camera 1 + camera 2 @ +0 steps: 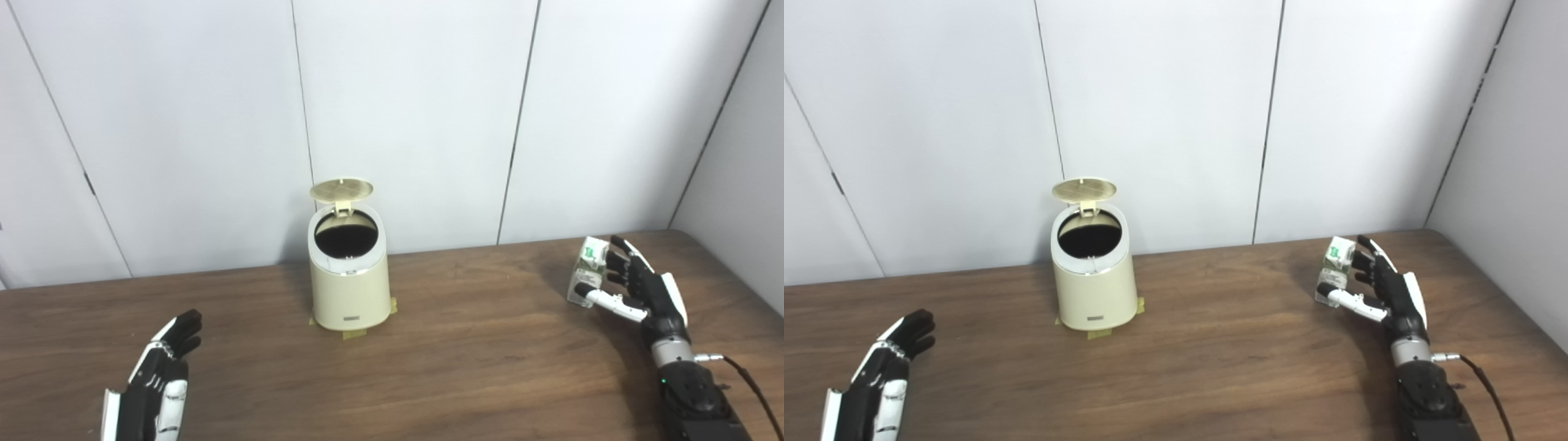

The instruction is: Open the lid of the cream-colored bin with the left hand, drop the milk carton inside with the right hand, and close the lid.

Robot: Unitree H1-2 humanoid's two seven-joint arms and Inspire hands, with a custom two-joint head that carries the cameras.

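Bin (350, 288) stands open on wooden table (490, 355), white wall (416, 110) behind.

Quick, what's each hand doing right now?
Left hand: open, holding nothing.
Right hand: part open, reaching for the milk carton, which stands on the table.

My left hand (156, 380) has black fingers (184, 324) with white plates along the back. My right hand (643, 291) looks the same: black fingers, a white thumb segment and a white plate on the side. Its wrist (670, 352) is a silver metal ring, and a thin black cable (750, 383) leaves it beside the black forearm (698, 404), which carries a small green light.
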